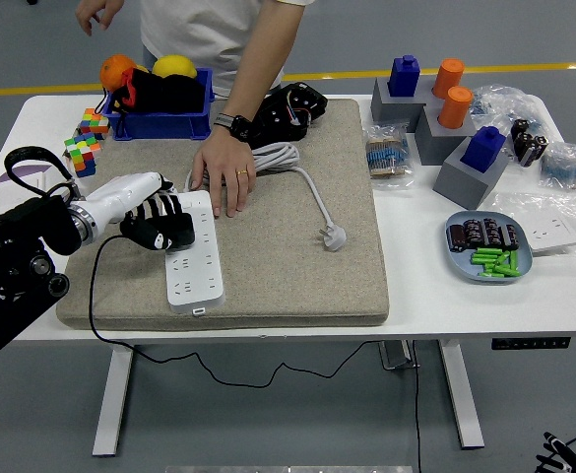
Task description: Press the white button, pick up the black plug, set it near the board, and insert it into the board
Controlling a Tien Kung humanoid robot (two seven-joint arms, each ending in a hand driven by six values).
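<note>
A white power strip [195, 266] lies lengthwise on the left part of the beige mat [297, 286]. My left hand [158, 225] rests on the strip's upper left part, fingers curled down onto it and not wrapped around it. A person's hand [224, 175] lies flat at the strip's far end, partly over a coiled grey cable [268, 158]. That cable ends in a white plug [335, 236] lying loose at mid mat. A black plug-like device [289, 108] sits at the mat's far edge behind the person's wrist. My right hand's fingers show at the bottom right corner.
A blue bin [160, 118] with fruit and colourful cubes [84, 143] stand at the back left. Grey blocks with blue and orange pegs [445, 118], bagged parts and a blue dish [489, 246] fill the right side. A black cord [100, 305] hangs off the mat's front left.
</note>
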